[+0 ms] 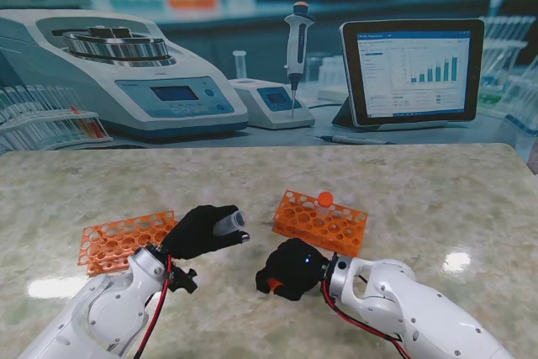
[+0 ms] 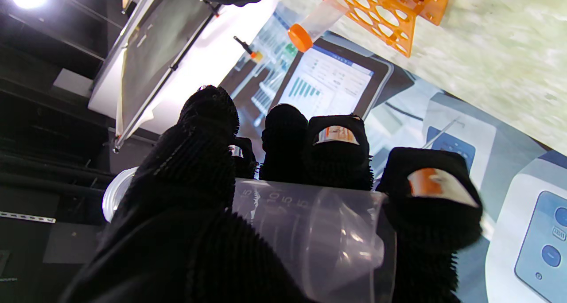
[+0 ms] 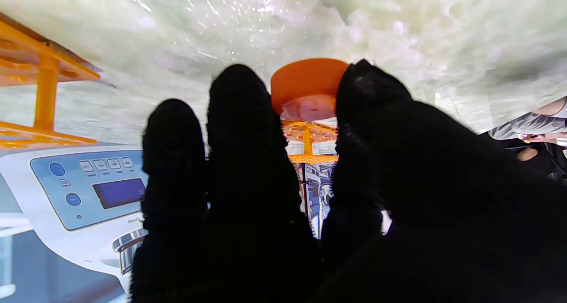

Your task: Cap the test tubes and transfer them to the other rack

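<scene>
Your left robot hand (image 1: 200, 231) clamps an uncapped tube (image 2: 310, 232), printed 15, 10, 5. Your right robot hand (image 1: 292, 268) pinches an orange cap (image 3: 308, 87), at 6 o'clock from the rack (image 1: 321, 221) holding a capped tube (image 1: 324, 201).

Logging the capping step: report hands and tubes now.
Left hand shut on uncapped test tube, lifted off table. Right hand shut on orange cap. One capped tube in right rack. Nothing between hands.
</scene>
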Action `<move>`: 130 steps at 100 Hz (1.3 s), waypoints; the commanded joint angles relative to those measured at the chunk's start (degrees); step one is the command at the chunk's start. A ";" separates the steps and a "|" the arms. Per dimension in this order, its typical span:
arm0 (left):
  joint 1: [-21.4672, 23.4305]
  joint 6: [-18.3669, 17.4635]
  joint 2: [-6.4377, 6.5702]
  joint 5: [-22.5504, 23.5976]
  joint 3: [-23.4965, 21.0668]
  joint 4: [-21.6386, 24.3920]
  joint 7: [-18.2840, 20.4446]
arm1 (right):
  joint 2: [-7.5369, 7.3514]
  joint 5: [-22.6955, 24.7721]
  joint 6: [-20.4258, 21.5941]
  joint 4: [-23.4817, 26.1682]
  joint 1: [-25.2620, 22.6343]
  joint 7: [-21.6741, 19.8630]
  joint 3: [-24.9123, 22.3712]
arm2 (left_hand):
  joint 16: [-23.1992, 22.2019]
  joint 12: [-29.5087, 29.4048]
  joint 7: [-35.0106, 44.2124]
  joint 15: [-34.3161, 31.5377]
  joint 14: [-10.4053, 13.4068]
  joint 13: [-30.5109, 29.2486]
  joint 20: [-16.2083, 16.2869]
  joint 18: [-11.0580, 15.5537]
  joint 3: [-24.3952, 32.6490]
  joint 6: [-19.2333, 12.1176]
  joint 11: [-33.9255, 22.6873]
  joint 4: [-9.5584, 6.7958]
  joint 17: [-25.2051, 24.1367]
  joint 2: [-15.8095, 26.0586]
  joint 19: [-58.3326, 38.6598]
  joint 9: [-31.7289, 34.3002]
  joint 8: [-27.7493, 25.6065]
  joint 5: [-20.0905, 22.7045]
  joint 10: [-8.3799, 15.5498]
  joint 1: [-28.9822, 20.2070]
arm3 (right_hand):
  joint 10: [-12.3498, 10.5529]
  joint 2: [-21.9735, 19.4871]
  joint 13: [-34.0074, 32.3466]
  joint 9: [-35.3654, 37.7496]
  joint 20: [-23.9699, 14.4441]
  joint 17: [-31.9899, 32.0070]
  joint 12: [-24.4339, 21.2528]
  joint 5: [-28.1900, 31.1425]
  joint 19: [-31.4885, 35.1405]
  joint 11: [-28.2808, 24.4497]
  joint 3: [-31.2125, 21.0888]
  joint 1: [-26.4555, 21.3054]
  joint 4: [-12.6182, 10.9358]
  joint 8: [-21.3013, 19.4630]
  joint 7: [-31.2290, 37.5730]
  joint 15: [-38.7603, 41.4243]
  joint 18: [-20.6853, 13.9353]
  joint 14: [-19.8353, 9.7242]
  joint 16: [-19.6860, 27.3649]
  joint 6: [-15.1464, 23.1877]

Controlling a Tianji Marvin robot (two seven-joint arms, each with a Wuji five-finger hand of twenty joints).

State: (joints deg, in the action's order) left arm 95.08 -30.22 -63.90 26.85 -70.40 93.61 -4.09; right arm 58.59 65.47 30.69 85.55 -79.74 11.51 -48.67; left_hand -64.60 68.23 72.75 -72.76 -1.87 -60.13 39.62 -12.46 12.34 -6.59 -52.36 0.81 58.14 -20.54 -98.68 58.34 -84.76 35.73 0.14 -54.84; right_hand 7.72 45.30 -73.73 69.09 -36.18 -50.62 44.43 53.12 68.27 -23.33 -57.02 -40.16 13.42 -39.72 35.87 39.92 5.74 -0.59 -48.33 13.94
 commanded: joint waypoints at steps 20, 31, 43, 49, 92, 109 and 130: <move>0.27 -0.05 0.00 0.08 -0.11 0.34 0.14 | -0.17 1.21 0.42 2.87 -2.15 0.00 -2.25 | 0.39 -0.34 4.75 -0.40 0.90 -0.22 -1.38 2.67 -0.62 -3.40 -0.20 0.40 2.42 2.47 -8.39 -0.62 -3.55 0.52 2.39 -1.83 | -11.26 -3.39 -0.70 5.94 -1.21 -0.66 0.83 4.17 1.95 -5.16 -12.78 -10.33 -5.75 -2.19 2.36 3.23 0.29 -3.68 -0.30 -0.95; 0.25 -0.03 0.01 0.06 -0.07 0.35 0.20 | -0.17 1.53 0.71 3.87 -2.94 0.02 -3.35 | 0.39 -0.34 4.76 -0.40 0.90 -0.22 -1.38 2.67 -0.62 -3.37 -0.20 0.39 2.41 2.40 -8.38 -0.63 -3.55 0.55 2.39 -1.85 | -11.15 -3.40 -0.74 5.95 -1.22 -0.66 0.86 4.15 1.94 -5.20 -12.80 -10.36 -5.78 -2.23 2.33 3.27 0.29 -3.72 -0.31 -0.97; 0.20 -0.12 0.02 0.07 -0.05 0.31 0.21 | -0.18 2.06 0.95 4.99 -3.80 0.24 -4.52 | 0.40 -0.35 4.75 -0.39 0.92 -0.21 -1.39 2.64 -0.64 -3.36 -0.18 0.40 2.38 2.39 -8.33 -0.65 -3.55 0.53 2.33 -1.86 | -11.28 -3.48 -0.69 5.94 -1.24 -0.67 0.91 4.11 1.93 -5.22 -12.81 -10.27 -5.81 -2.26 2.30 3.25 0.29 -3.75 -0.31 -0.95; 0.19 -0.17 0.02 0.09 -0.04 0.30 0.22 | -0.18 2.31 1.04 5.55 -4.23 0.38 -5.10 | 0.40 -0.35 4.74 -0.38 0.92 -0.21 -1.39 2.64 -0.64 -3.38 -0.18 0.40 2.38 2.42 -8.33 -0.65 -3.55 0.50 2.36 -1.85 | -11.22 -3.47 -0.71 5.98 -1.25 -0.67 0.91 4.18 1.93 -5.24 -12.84 -10.29 -5.84 -2.28 2.32 3.29 0.29 -3.74 -0.33 -0.91; 0.16 -0.35 0.03 0.17 0.14 0.31 0.18 | -0.08 3.39 1.35 7.45 -5.96 2.07 -7.58 | 0.41 -0.36 4.76 -0.37 0.93 -0.21 -1.39 2.62 -0.67 -3.35 -0.16 0.39 2.35 2.42 -8.27 -0.63 -3.56 0.56 2.39 -1.82 | -11.28 -3.60 -0.73 5.98 -1.45 -0.70 1.02 4.10 2.15 -5.30 -12.88 -10.18 -5.99 -2.32 2.21 3.46 0.25 -3.85 -0.40 -0.99; 0.03 -0.38 0.02 0.16 0.32 0.21 0.17 | 0.03 3.69 1.65 8.56 -7.10 2.91 -9.18 | 0.41 -0.36 4.74 -0.36 0.94 -0.21 -1.40 2.59 -0.64 -3.37 -0.14 0.38 2.31 2.40 -8.21 -0.67 -3.56 0.51 2.43 -1.93 | -11.30 -3.51 -0.78 6.04 -1.51 -0.69 1.06 4.13 2.16 -5.35 -12.89 -10.18 -6.01 -2.35 2.20 3.60 0.25 -3.82 -0.46 -0.93; 0.12 -0.51 0.02 0.23 0.31 0.27 0.11 | 0.21 4.08 1.79 10.55 -8.98 4.05 -11.40 | 0.42 -0.35 4.73 -0.33 0.94 -0.19 -1.39 2.56 -0.68 -3.38 -0.13 0.39 2.29 2.47 -8.17 -0.72 -3.56 0.49 2.43 -1.88 | -11.25 -3.58 -0.75 6.07 -1.61 -0.74 1.09 4.19 2.25 -5.37 -12.88 -10.17 -6.05 -2.39 2.22 3.68 0.17 -3.79 -0.48 -0.93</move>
State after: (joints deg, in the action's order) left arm 95.03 -30.61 -63.88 26.99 -70.16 93.61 -4.06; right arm 58.67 69.47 32.45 95.04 -87.91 15.25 -59.85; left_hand -64.58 68.23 72.75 -72.76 -1.87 -60.13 39.62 -12.46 12.32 -6.60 -52.36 0.81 58.14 -20.54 -98.68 58.33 -84.76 35.73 0.14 -54.84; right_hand 8.17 45.30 -73.79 69.09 -36.90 -50.68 44.41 53.68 68.78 -23.33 -57.90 -40.16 13.42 -40.28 35.76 39.92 5.75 -0.59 -48.33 14.05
